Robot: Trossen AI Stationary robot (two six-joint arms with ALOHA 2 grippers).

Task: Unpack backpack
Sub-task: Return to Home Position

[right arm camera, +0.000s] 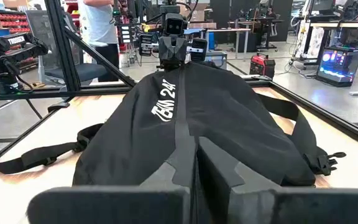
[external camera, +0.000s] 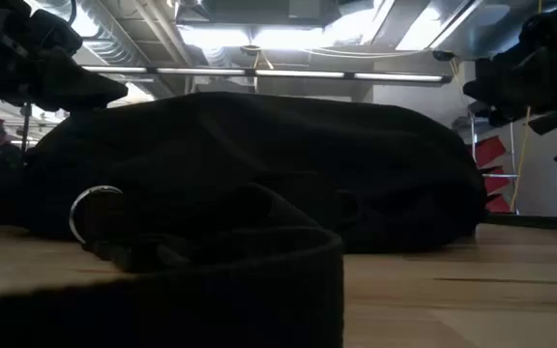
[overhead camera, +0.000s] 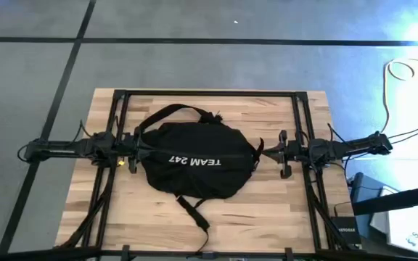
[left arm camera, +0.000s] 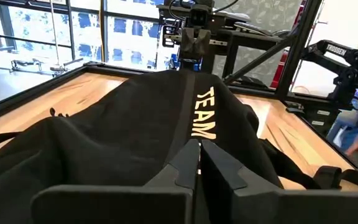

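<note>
The black backpack (overhead camera: 194, 159) lies on its side in the middle of the wooden table (overhead camera: 281, 210), white "TEAM 247" lettering (overhead camera: 194, 161) facing up. One strap loops toward the far edge (overhead camera: 173, 110). Another trails toward the near edge (overhead camera: 193, 212) and ends by a metal ring (external camera: 95, 215). My left gripper (left arm camera: 199, 152) is shut and hovers over the backpack's left end (overhead camera: 145, 148). My right gripper (right arm camera: 196, 149) is shut and hangs in the air off the backpack's right end (overhead camera: 256, 152). Nothing shows between either pair of fingers.
A black metal frame (overhead camera: 209, 93) runs around the table, with rails crossing at both sides. Bare wood lies near and far of the backpack. A person (right arm camera: 101, 25) stands beyond the table's left side. Cables (overhead camera: 405, 72) lie on the floor to the right.
</note>
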